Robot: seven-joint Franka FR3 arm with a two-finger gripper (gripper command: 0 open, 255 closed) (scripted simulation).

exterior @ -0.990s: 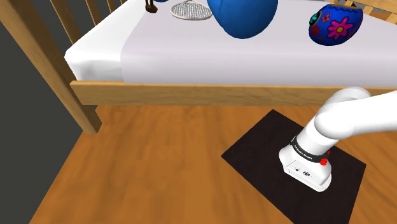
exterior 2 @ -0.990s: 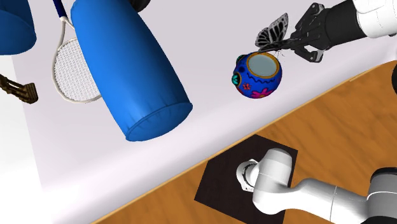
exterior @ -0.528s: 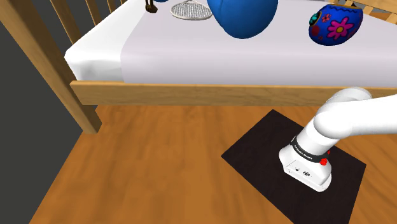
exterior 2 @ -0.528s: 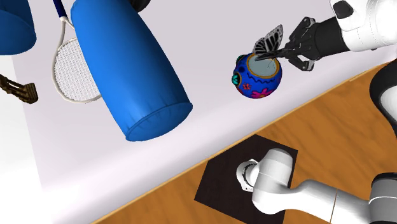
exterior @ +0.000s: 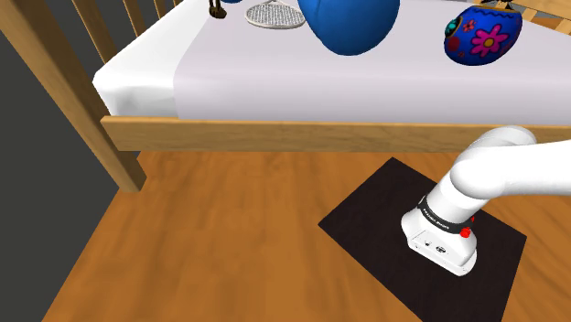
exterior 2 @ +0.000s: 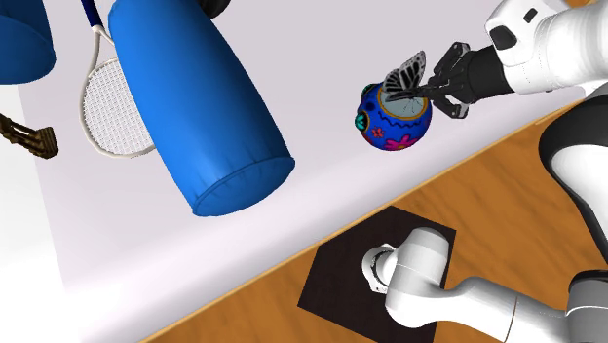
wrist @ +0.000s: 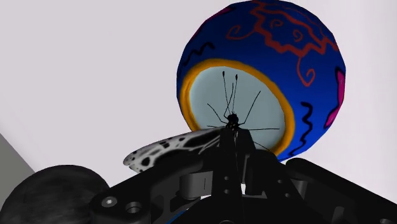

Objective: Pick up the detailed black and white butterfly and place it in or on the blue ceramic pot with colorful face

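The gripper (exterior 2: pixel 425 90), clamped on the butterfly (exterior 2: pixel 404 75), has advanced; the butterfly now sits over the blue pot (exterior 2: pixel 395 125) mouth.

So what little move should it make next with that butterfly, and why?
Probably lower the hand a touch toward the blue pot. It clasps the black and white butterfly just over the pot's orange-rimmed opening, and the wrist view shows the two lined up. So it looks aligned but not yet inside, and a short drop seems safer than letting go from here.
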